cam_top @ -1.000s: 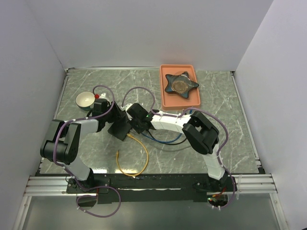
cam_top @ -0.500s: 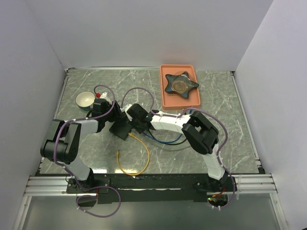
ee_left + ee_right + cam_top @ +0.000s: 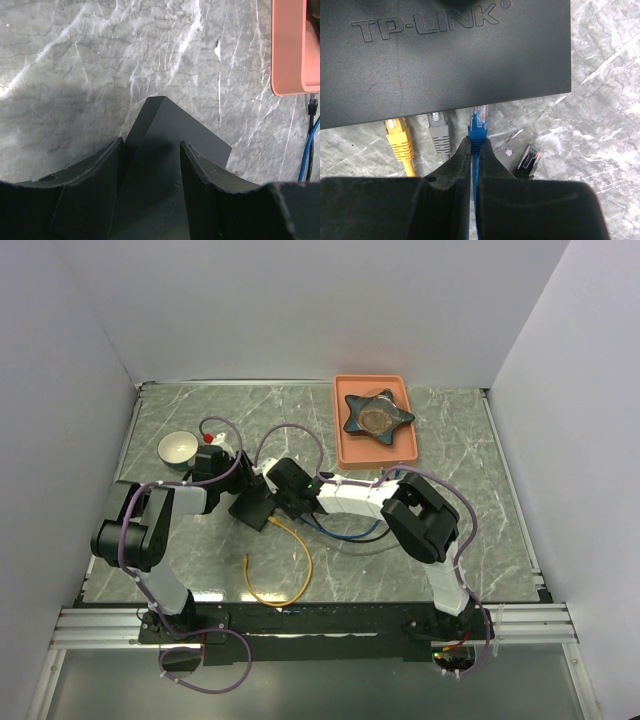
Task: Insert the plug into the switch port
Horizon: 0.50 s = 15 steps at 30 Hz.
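The black TP-LINK switch box (image 3: 252,508) lies left of the table's centre. In the right wrist view its top face (image 3: 445,55) fills the upper frame, and the ports along its near edge are hidden under that edge. A yellow plug (image 3: 397,137) and a grey plug (image 3: 439,132) sit in that edge. My right gripper (image 3: 474,145) (image 3: 290,488) is shut on the blue plug (image 3: 479,122), whose clear tip touches the edge right of the grey plug. My left gripper (image 3: 150,150) (image 3: 236,498) has its fingers apart over a long edge of the box (image 3: 160,150).
A loose black plug (image 3: 530,159) lies on the table right of the blue one. A yellow cable (image 3: 290,570) loops toward the front, with blue and black cables (image 3: 345,533) beside it. An orange tray (image 3: 345,445) holds a dark star-shaped object (image 3: 377,415). A white bowl (image 3: 177,448) stands far left.
The left arm's elbow has shifted slightly right and the switch box has turned a little. The right gripper stays at the box's edge with the blue plug.
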Available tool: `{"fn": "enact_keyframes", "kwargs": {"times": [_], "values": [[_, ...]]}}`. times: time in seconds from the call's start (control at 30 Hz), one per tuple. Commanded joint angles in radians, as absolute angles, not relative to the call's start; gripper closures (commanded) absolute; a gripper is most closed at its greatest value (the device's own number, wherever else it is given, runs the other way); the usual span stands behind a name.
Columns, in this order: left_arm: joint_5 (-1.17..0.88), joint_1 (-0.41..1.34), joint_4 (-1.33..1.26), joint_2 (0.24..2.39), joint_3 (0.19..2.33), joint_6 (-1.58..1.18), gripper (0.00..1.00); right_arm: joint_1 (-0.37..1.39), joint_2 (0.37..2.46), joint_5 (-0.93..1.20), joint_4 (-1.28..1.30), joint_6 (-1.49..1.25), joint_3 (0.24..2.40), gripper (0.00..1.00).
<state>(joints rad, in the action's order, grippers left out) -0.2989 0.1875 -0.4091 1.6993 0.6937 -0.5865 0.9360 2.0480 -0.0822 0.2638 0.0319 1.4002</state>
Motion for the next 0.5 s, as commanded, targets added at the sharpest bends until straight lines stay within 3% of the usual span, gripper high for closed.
{"fn": "enact_keyframes", "kwargs": {"times": [0.0, 0.47], "values": [[-0.443, 0.219, -0.379, 1.721, 0.709, -0.603, 0.47, 0.948, 1.985, -0.054, 0.086, 0.040, 1.402, 1.00], [-0.462, 0.221, -0.391, 1.709, 0.703, -0.595, 0.46, 0.948, 2.028, -0.005, 0.159, 0.098, 1.463, 1.00]]}}
